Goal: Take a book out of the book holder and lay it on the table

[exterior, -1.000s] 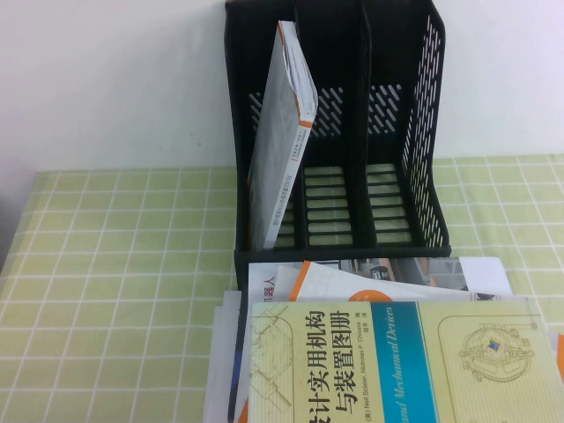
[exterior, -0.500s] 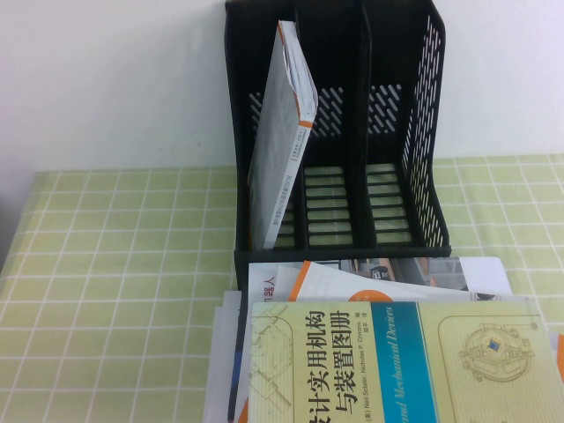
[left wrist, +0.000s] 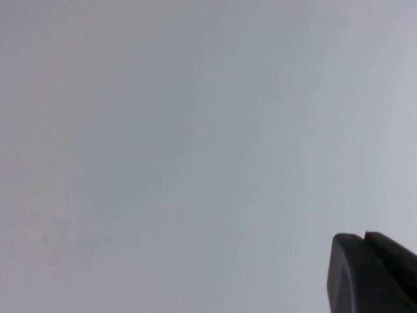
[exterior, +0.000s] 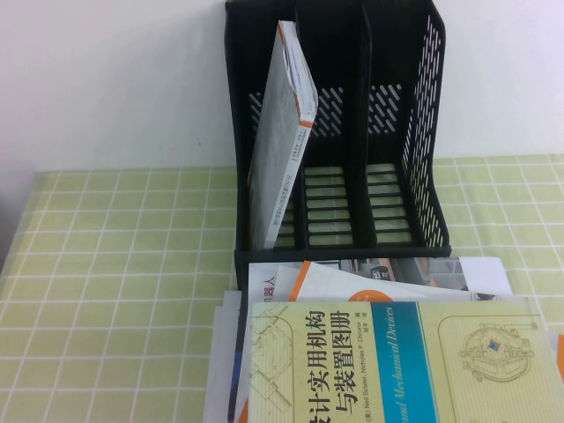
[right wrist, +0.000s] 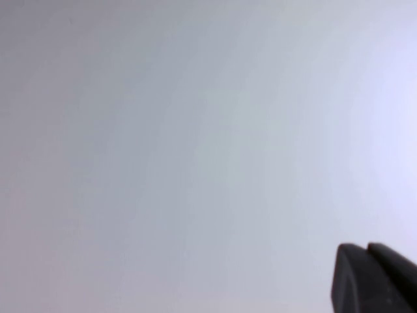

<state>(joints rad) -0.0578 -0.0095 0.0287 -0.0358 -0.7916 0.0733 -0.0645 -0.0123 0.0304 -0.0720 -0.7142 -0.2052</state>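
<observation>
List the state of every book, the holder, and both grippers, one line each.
book: standing tilted in the left compartment, not yet taken out.
book holder: upright on the table; middle and right compartments empty.
pale yellow book: lying flat on top of a stack in front of the holder.
left gripper: away from the table, facing a blank surface.
right gripper: likewise away, facing a blank surface.
</observation>
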